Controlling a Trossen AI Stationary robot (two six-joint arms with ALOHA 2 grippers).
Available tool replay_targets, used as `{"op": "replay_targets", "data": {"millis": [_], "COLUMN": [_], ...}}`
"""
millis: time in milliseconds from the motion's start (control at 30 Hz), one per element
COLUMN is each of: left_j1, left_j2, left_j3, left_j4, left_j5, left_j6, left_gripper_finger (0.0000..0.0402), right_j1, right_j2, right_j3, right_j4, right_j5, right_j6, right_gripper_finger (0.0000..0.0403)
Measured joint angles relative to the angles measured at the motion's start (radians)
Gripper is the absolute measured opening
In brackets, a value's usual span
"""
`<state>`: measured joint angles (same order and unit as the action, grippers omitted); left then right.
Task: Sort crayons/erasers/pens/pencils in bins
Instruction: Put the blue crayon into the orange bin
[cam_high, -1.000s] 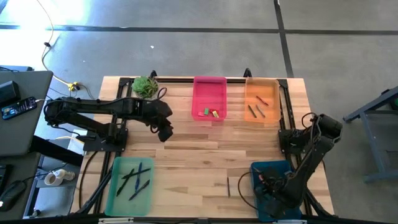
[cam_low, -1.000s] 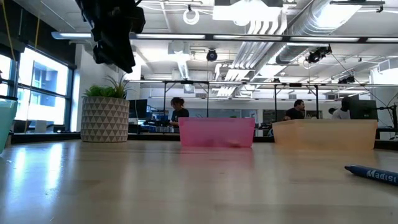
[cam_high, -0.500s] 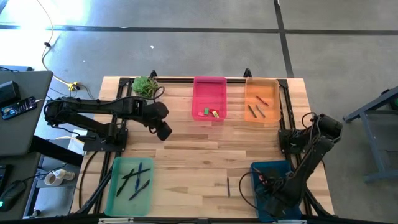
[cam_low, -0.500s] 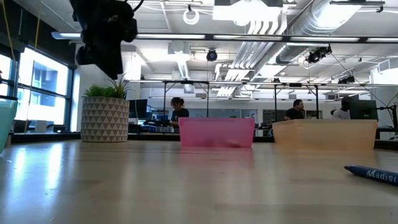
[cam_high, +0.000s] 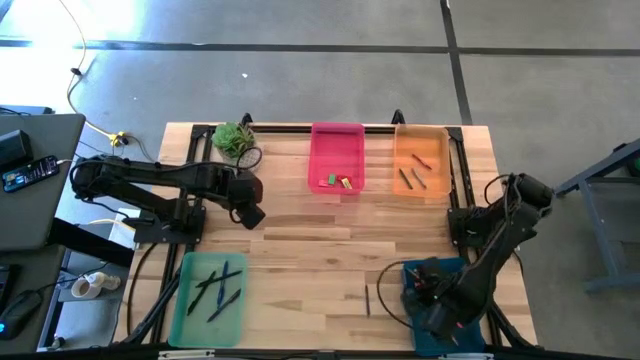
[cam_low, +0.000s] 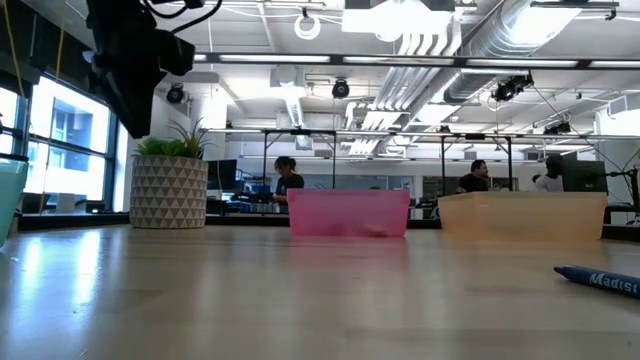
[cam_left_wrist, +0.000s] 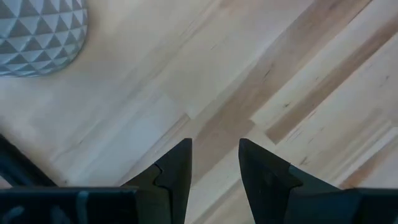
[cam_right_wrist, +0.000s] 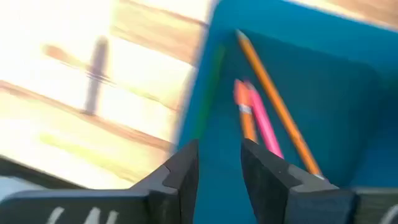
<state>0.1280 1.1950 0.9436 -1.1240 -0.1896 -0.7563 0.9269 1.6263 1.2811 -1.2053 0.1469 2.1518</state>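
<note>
From above, the left end effector (cam_high: 250, 213) has drawn back toward its base since a second ago, away from the bench (cam_high: 300, 240) middle and nearer the leafy plant (cam_high: 232, 138); the right end effector (cam_high: 432, 300) has shifted over the near-left part of the dark teal bin (cam_high: 412, 272). The slatted pale-wood bench carries four shallow translucent trays: the pink bin (cam_high: 337, 157) with small red, green and yellow erasers (cam_high: 339, 181), the orange bin (cam_high: 421, 162) with stubby crayons (cam_high: 411, 177), the light green bin (cam_high: 208, 296) with slim dark pens (cam_high: 217, 288). One dark pen (cam_high: 367, 299) lies loose on the wood just beside the teal bin.

At bench height, the left arm's dark bulk has slid further left and lower, above a pot with a triangle pattern (cam_low: 168, 190). A blue pen (cam_low: 598, 279) lies at the right edge.

The left wrist view shows its fingers (cam_left_wrist: 177, 168) released over bare wood grain.

The right wrist view shows its fingers (cam_right_wrist: 183, 171) parted and empty above the teal bin, where thin orange and pink pencils (cam_right_wrist: 264, 118) lie
</note>
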Motion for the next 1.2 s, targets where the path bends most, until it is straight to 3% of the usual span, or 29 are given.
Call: {"op": "replay_targets", "data": {"millis": [200,333,633,833,1200], "left_j1": [-0.012,-0.012,-0.012,-0.012,-0.011], "left_j2": [0.000,0.000,0.000,0.000,0.000], "left_j3": [0.000,0.000,0.000,0.000,0.000], "left_j4": [-0.006,-0.006,-0.002,-0.001,0.001], "left_j5": [-0.027,-0.031,-0.052,-0.067,-0.112], "left_j6": [0.029,0.069,0.140,0.179,0.229], "left_gripper_finger": [0.0119,0.0119,0.0119,0.0119,0.0119], "right_j1": [-0.104,-0.188,-0.286,-0.300,-0.305], "right_j2": [-0.005,-0.003,0.083,0.156,0.286], "right_j3": [0.077,0.081,0.081,0.081,0.081], "right_j4": [0.048,0.177,0.403,0.482,0.474], "right_j5": [0.133,0.133,0.063,0.031,-0.020], "right_j6": [-0.135,-0.277,-0.398,-0.370,-0.190], "right_gripper_finger": [0.0095,0.0087,0.0082,0.0082,0.0082]}}
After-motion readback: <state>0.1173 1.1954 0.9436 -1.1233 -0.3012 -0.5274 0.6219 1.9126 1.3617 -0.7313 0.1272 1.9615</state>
